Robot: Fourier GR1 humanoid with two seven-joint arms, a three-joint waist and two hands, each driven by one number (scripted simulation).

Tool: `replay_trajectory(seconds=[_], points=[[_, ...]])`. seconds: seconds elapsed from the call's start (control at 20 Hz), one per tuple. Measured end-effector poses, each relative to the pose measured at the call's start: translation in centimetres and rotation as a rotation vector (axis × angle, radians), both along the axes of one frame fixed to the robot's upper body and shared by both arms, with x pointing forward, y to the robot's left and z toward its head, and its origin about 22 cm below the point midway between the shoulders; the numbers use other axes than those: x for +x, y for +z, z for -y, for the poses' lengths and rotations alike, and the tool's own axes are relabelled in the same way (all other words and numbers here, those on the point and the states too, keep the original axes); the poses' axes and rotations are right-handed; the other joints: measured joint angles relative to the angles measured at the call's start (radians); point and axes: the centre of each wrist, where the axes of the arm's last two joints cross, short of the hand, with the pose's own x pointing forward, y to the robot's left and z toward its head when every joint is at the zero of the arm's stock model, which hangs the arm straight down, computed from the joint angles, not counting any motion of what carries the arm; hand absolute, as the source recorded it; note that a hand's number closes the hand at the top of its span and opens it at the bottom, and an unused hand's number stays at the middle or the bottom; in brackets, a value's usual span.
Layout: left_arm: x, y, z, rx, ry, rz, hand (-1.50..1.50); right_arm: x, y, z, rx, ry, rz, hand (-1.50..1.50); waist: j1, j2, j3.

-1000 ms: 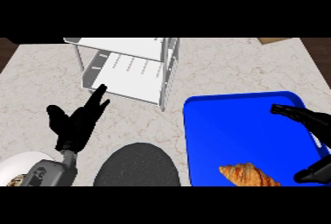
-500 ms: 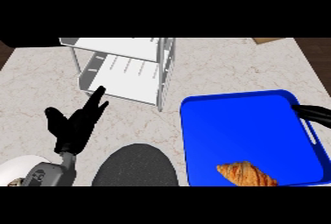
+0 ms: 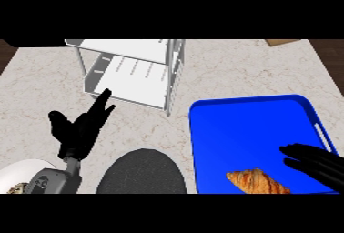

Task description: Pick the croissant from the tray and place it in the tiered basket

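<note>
The right hand's fingers (image 3: 300,150) are stretched out nearly straight and a little spread, pointing toward the middle of the tray, and they have hold of nothing. The right hand (image 3: 320,166) itself comes in from the lower right and lies over the blue tray's (image 3: 255,132) near right part, just inside its right rim. The croissant (image 3: 259,181) lies on the tray's floor at the near edge, just beside those fingers and a little lower and to the left of them. A thin strip of blue shows between the two, so they look apart.

The tray sits flat on the right side of the pale marbled desk (image 3: 40,86). Its far left corner is close to the front corner post of the white tiered basket (image 3: 134,68). The basket stands at the back of the desk, left of centre, and I can see bare white shelves in it.

The left hand (image 3: 79,132) shows at the left, open with fingers up and thumb out, holding nothing. Its longest finger ends near the basket's front lower edge, though I cannot tell whether it touches. A dark round shape (image 3: 141,175) sits at the near edge, between the left forearm (image 3: 57,179) and the tray.
</note>
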Motion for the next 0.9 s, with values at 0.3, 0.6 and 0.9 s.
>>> replay_trajectory(seconds=[0.3, 0.6, 0.9], points=[[0.3, 0.0, 0.4, -0.005, -0.025, -0.003, 0.00, -1.8, -1.5, -2.7, -0.143, -0.054, 0.023, -1.50, 0.012, 0.001, 0.002], [-0.2, 0.0, 0.3, -0.002, -0.023, 0.011, 0.00, -2.4, -3.5, -3.2, -0.215, -0.074, 0.003, -1.50, 0.016, 0.003, 0.002], [0.1, 0.2, 0.3, 0.002, -0.017, -0.006, 0.00, -3.1, -5.8, -2.8, -0.274, -0.080, -0.011, -1.50, 0.017, 0.001, 0.002]])
